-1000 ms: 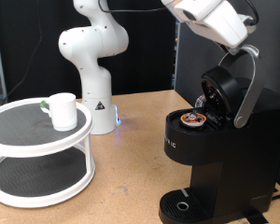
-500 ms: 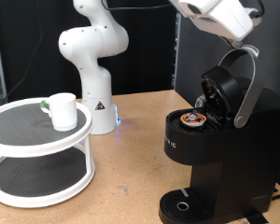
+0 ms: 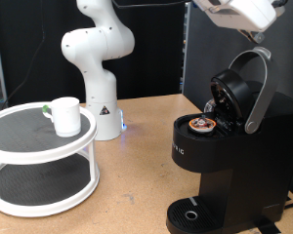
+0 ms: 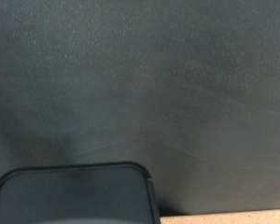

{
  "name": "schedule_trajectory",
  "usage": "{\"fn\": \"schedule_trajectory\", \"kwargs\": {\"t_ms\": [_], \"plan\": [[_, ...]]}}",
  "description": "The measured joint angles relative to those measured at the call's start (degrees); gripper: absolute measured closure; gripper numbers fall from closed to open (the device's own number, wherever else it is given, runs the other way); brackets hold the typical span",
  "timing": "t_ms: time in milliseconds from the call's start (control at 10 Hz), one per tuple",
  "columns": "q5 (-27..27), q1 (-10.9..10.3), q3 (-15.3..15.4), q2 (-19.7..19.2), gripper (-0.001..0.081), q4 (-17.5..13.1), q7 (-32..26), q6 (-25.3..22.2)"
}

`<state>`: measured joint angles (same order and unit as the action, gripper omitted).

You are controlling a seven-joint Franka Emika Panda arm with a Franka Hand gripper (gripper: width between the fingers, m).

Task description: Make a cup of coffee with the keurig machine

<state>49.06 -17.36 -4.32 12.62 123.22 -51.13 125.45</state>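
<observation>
Since 1 second ago our gripper (image 3: 252,12) has risen above the open keurig machine (image 3: 220,146); jaws' state we cannot tell. The raised lid could block brewing.

We see the keurig machine (image 3: 220,146) with its lid raised and a pod (image 3: 200,125) seated inside; the cup (image 3: 66,115) stands on a white tiered stand (image 3: 44,161).

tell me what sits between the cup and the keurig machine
In the exterior view, the white robot base stands behind the gap between cup and keurig machine; otherwise only bare wooden table.
</observation>
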Motion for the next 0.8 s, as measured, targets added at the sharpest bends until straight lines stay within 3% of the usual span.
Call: {"fn": "schedule_trajectory", "kwargs": {"t_ms": [800], "plan": [[-2.9, 0.0, 3.8, -1.0, 0.0799, 0.3, 3.3, 3.4]]}}
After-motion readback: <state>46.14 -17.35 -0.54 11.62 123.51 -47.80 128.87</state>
